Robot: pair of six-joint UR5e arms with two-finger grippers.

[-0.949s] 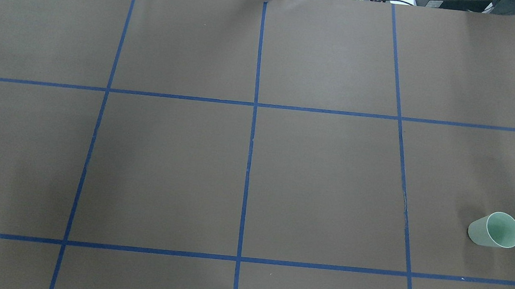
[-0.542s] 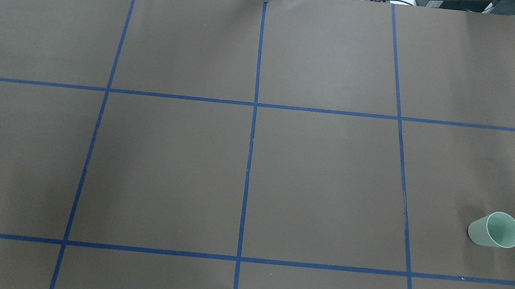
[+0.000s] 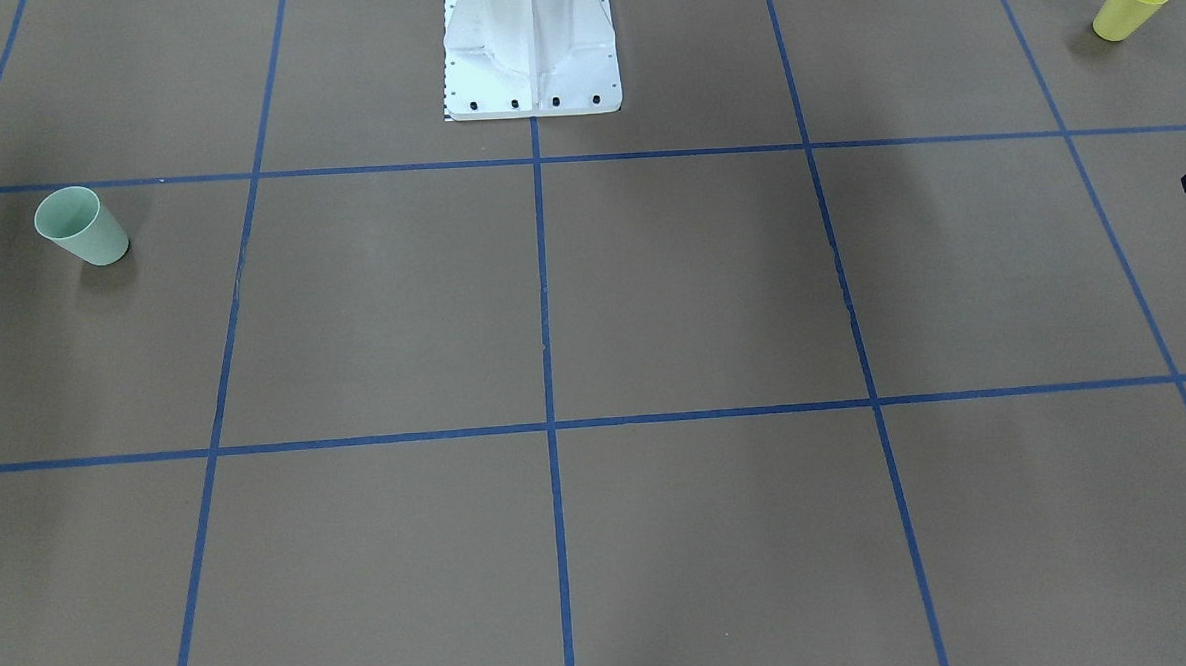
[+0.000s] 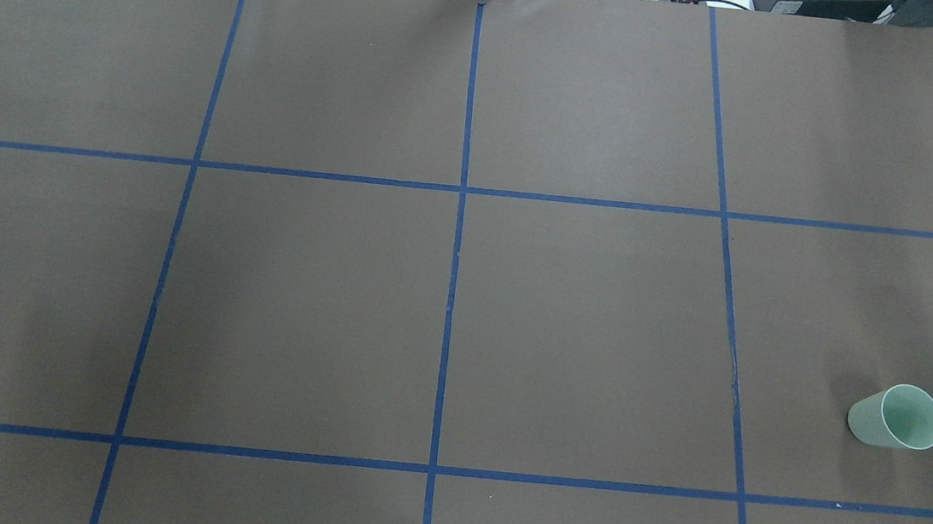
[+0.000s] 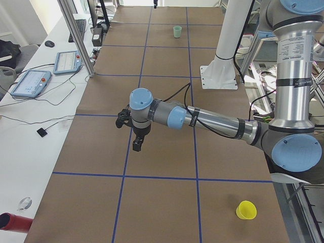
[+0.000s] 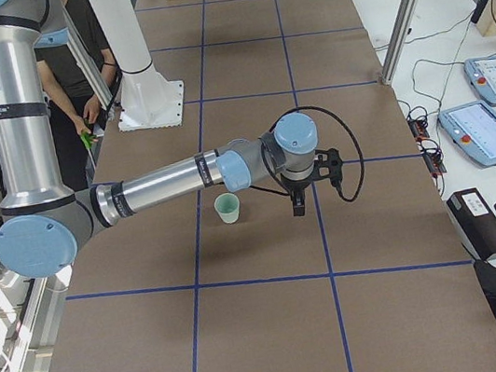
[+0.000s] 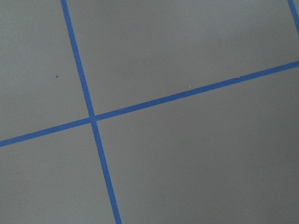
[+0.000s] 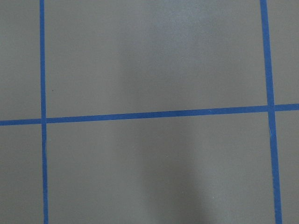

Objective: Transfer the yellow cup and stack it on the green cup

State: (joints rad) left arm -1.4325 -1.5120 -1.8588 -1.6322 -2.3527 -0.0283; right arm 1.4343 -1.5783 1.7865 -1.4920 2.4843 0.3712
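The yellow cup (image 5: 246, 209) stands upright at the lower right of the left-side view. It is well apart from the green cup (image 6: 227, 208), which stands upright mid-frame in the right-side view. Both rest on my table (image 4: 580, 324), brown paper gridded with blue tape (image 4: 450, 295). A white bench with teach pendants (image 5: 30, 83) runs alongside.

My left arm reaches out level, its wrist bent down, and my left gripper (image 5: 137, 146) hangs over a tape line. My right gripper (image 6: 298, 204) hangs to the right of the green cup in that view. Both are open. The label (image 5: 295, 50) on my left arm is too small to read.
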